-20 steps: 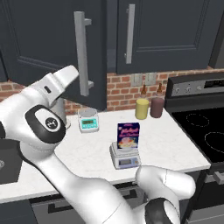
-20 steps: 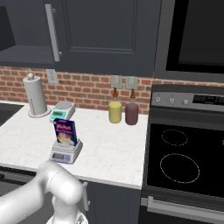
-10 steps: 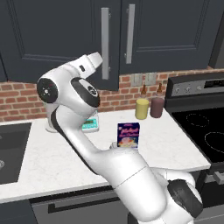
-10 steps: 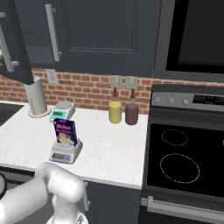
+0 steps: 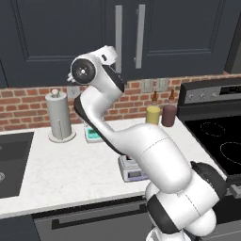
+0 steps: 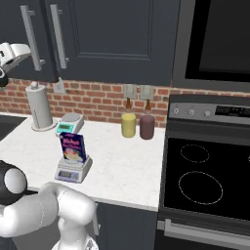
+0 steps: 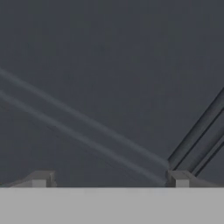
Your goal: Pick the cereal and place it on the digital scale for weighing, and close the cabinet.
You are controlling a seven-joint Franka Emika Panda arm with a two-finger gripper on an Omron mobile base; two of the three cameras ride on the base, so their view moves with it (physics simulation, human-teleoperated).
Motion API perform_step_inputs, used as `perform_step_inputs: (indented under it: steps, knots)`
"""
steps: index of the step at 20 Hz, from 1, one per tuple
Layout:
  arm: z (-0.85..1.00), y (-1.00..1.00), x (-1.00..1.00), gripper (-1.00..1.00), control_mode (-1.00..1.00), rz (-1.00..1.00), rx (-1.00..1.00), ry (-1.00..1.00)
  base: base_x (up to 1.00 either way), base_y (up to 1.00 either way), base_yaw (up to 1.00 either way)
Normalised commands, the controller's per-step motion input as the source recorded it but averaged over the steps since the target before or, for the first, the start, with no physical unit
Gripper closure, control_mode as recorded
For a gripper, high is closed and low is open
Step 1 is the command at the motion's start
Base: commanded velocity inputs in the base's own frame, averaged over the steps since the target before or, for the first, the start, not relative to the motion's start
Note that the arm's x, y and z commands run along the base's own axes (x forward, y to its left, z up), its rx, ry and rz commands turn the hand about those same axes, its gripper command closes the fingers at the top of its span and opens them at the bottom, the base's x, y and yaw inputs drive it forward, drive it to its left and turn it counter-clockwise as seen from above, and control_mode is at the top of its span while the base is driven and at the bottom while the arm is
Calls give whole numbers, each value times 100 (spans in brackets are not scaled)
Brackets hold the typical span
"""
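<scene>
The cereal (image 6: 73,148), a small dark-blue box with a purple-pink front, stands upright on the digital scale (image 6: 72,172), a low white-grey scale near the counter's front edge. From the left base view my arm hides the box and only part of the digital scale (image 5: 130,173). The dark cabinet (image 5: 56,37) above the counter has its left door still slightly ajar, with its silver handles (image 5: 118,38) side by side. My gripper (image 7: 109,180) is open and holds nothing. It is raised right up against the cabinet (image 7: 109,78) door panel, with the white hand (image 6: 13,51) left of the handles (image 6: 31,36).
A paper towel roll (image 5: 59,117) and a teal-fronted scale (image 5: 94,134) stand at the back of the counter. A yellow can (image 6: 128,125) and a dark jar (image 6: 147,126) sit by the brick wall. The stove (image 6: 205,180) is on the right and a sink (image 5: 12,160) on the left.
The left cabinet door has swung from open to nearly shut, with my hand moving right along with it. The cereal stays on the digital scale. The gripper stays open.
</scene>
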Motion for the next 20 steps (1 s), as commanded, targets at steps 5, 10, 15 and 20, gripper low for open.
perform_step_inputs:
  steps: [5,10,15,20]
  knots:
    - [0,-45,74,-100,-100,20,8,4,0,0,0]
    - [0,-40,86,-100,-100,20,7,4,0,0,0]
    - [-10,-32,98,-100,-100,21,4,22,0,0,0]
    - [-16,-32,100,-100,-100,23,4,18,0,0,0]
